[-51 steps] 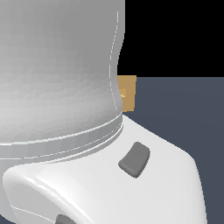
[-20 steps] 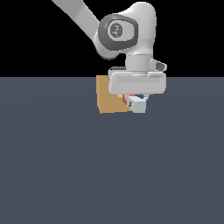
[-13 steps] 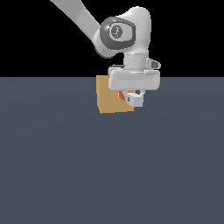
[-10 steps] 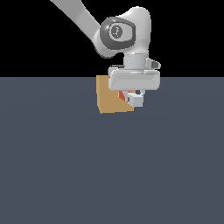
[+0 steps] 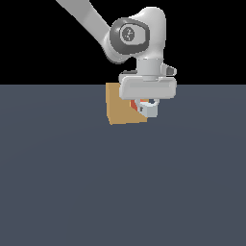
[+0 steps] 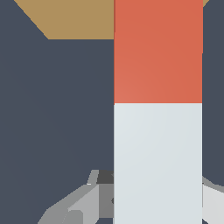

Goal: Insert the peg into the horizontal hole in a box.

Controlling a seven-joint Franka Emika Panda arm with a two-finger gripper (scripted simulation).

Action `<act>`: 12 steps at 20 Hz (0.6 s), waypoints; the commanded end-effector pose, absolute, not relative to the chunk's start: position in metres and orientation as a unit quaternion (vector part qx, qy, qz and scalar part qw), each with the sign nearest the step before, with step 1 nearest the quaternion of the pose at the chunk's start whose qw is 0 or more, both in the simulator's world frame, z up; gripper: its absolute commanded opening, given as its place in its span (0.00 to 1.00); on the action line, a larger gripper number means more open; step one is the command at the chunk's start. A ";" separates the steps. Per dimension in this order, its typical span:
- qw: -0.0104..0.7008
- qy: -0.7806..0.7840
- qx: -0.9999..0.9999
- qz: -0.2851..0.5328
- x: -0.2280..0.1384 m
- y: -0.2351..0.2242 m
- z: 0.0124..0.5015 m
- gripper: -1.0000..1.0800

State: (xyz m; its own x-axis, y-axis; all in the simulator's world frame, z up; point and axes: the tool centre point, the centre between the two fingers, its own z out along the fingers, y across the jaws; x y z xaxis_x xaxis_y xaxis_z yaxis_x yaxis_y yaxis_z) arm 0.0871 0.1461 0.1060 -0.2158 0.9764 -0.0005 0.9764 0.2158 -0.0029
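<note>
Gripping status: gripper (image 5: 146,106) is closed on the peg (image 6: 158,109), holding it at the white half.
Peg orientation: red-orange half points toward the box (image 5: 121,105); white half lies between the fingers (image 6: 74,205).
Peg position: red end meets the box face on the exterior view's right side; depth of entry cannot be determined.
Box position: resting on the dark grey floor (image 5: 120,182), partly behind the gripper.
Hole: hidden by the peg and gripper.
</note>
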 end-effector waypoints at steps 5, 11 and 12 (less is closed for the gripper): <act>0.000 -0.780 -0.626 0.000 0.083 0.162 0.107 0.00; 0.000 -0.780 -0.626 0.000 0.072 0.211 0.108 0.00; 0.000 -0.780 -0.626 0.000 0.070 0.220 0.108 0.00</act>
